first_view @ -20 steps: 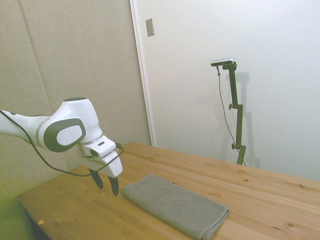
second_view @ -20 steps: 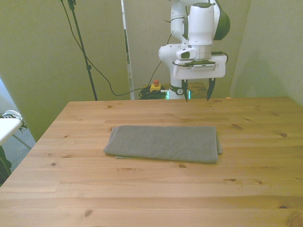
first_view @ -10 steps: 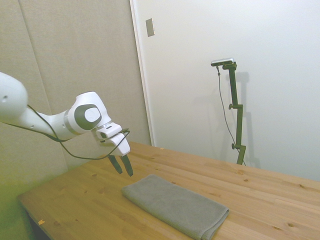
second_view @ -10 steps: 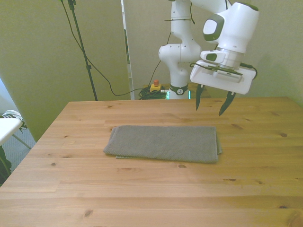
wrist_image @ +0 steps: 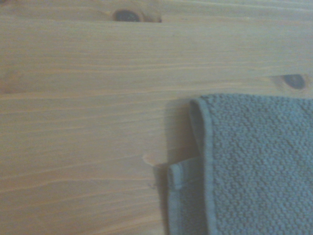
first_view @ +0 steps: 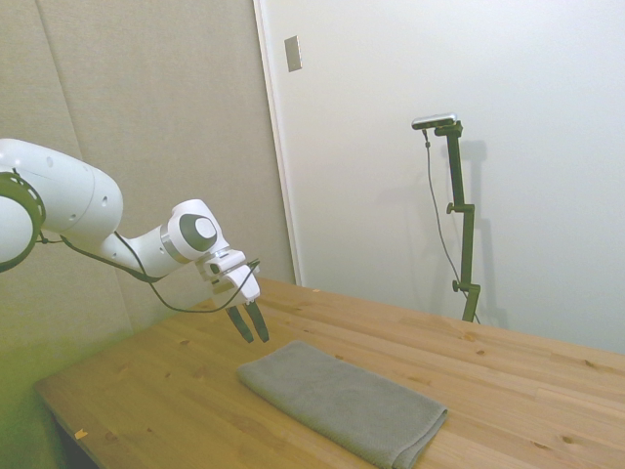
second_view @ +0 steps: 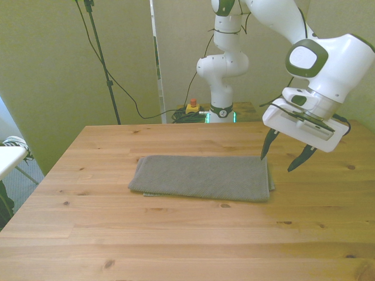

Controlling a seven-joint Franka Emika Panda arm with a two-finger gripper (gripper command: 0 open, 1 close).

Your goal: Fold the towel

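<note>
The towel [second_view: 202, 177] is laid flat, doubled, mid-worktop [second_view: 176, 234]. The hand [second_view: 283, 158] is held spread and tilted above the towel's end at the front view's right. All layers at that corner should be pinched together, since a lower hem is seen protruding.

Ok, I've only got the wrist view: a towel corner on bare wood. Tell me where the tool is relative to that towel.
Observer: The tool hangs in the air by the towel's short end at the front view's right, touching nothing.
Operator: Give me the finger state.
Observer: Open, with nothing between them; the tool is tilted, not plumb.
Operator: Now tell me how the whole towel lies.
Observer: Flat on the table, a long doubled rectangle, its long side running across the front view.
</note>
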